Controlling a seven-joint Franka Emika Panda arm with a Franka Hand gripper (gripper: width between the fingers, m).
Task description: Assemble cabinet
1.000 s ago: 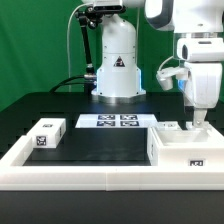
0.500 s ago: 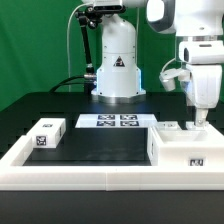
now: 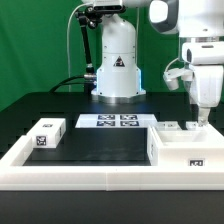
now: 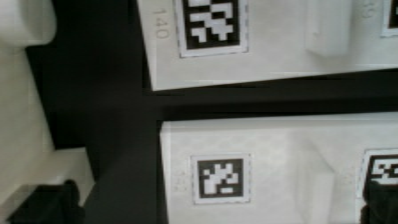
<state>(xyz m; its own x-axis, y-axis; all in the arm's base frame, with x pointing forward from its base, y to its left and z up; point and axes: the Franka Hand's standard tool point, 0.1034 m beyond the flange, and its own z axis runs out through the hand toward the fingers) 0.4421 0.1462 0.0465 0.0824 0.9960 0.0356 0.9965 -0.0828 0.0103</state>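
The cabinet (image 3: 184,146) is a white boxy body with tags at the exterior view's right, inside the table's rim. My gripper (image 3: 201,122) hangs straight down over a white tagged panel behind the cabinet, fingertips above it. In the wrist view the gripper (image 4: 214,200) is open. One dark finger (image 4: 43,205) stands well clear of a white tagged panel (image 4: 249,165), with a dark gap between them. The other finger (image 4: 384,196) is at the opposite edge. A second tagged white panel (image 4: 231,40) lies beyond.
A small white tagged block (image 3: 47,134) lies at the exterior view's left on the black table. The marker board (image 3: 115,121) lies in the middle at the back, before the robot base (image 3: 117,65). A low white rim (image 3: 90,173) borders the table.
The arm and gripper have shifted slightly toward the exterior view's right behind the cabinet. The parts on the table have not moved.
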